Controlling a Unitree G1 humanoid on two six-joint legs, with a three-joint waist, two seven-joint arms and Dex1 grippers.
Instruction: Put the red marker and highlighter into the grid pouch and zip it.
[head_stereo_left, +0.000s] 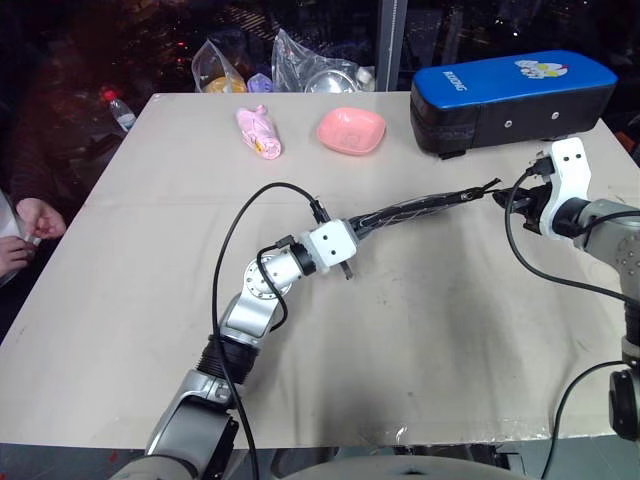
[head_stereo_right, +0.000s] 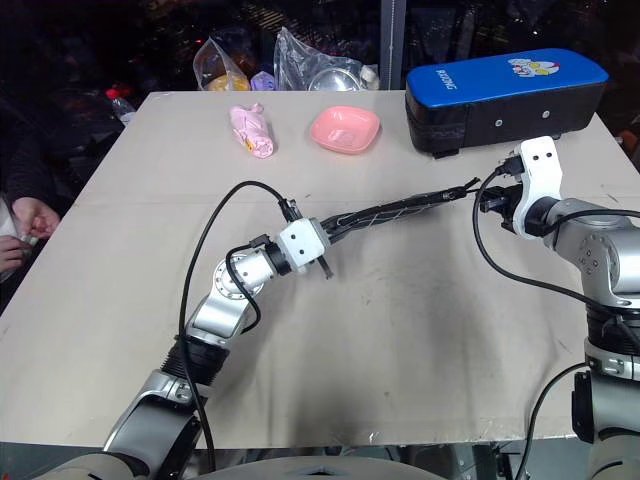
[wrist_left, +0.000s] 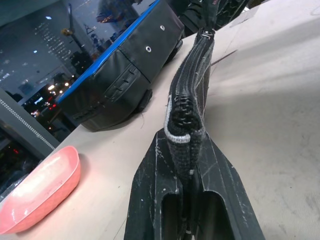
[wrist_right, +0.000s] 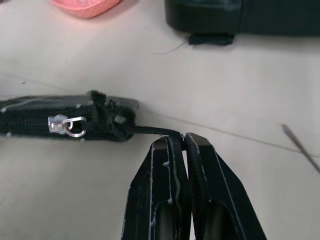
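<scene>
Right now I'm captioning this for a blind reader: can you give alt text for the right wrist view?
The right gripper is shut on a black pull cord at the end of the zipped grid pouch, which the left gripper holds above a beige table. A pink dish and black case sit beyond.

The table (head_stereo_left: 420, 330) is evenly and brightly lit from above, its beige surface pale and almost washed out toward the lower right of the head views. Shadows are soft and short: a faint one lies under the cable near the frame centre, a darker one beneath the blue-topped case (head_stereo_left: 510, 100). Beyond the table's far edge the background falls into near black (small coloured points of light speckle it, upper left). In the left wrist view the pink dish (wrist_left: 37, 192) at lower left is fairly sharp, and the far tabletop glares white.
</scene>
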